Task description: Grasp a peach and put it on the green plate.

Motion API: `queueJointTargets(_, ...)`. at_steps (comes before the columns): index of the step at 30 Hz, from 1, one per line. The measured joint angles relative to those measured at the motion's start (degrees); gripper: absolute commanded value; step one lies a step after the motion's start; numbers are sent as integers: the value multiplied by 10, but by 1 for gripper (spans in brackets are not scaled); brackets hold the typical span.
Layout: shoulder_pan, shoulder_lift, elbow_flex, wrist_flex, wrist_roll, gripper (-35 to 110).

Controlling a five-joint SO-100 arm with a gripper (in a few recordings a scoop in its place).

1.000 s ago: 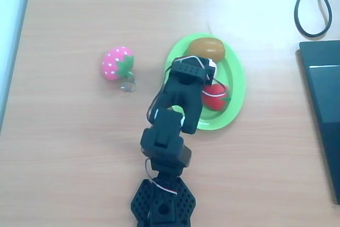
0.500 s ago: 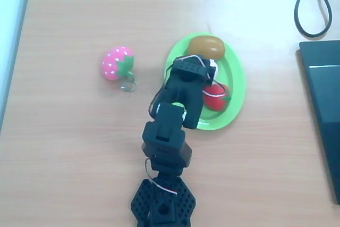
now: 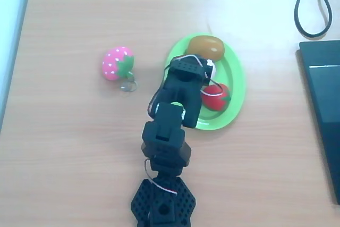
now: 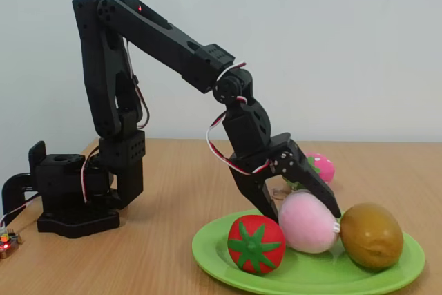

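Peach (image 4: 306, 221), pale pink and round, sits on the green plate (image 4: 311, 274) in the fixed view, between a red fruit (image 4: 256, 242) with a green leaf on its left and a brown fruit (image 4: 371, 235) on its right, touching both. I see the gripper (image 4: 304, 212) of my black arm (image 4: 166, 43) spread around it, one finger (image 4: 266, 202) down its left side and the other over its top and right; whether the fingers press on it or stand just clear I cannot tell. From overhead, the arm's wrist (image 3: 186, 78) hides the peach, with the green plate's rim (image 3: 240, 78) curving around the brown fruit (image 3: 206, 47) and the red fruit (image 3: 215, 97). Compared with one second ago, the wrist and elbow have moved slightly forward, away from the arm's base (image 3: 162, 206), and the fruits on the plate lie where they were. A dark pink strawberry (image 3: 117, 63) with white dots stays on the wooden table (image 3: 69, 147), well left of the plate. A black cable (image 3: 316, 3) loops at the overhead view's upper right corner.
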Motion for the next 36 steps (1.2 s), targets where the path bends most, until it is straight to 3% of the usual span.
queueJointTargets(22,-37,66,23,3,10,43)
queueJointTargets(36,-86,187,74,69,29,42)
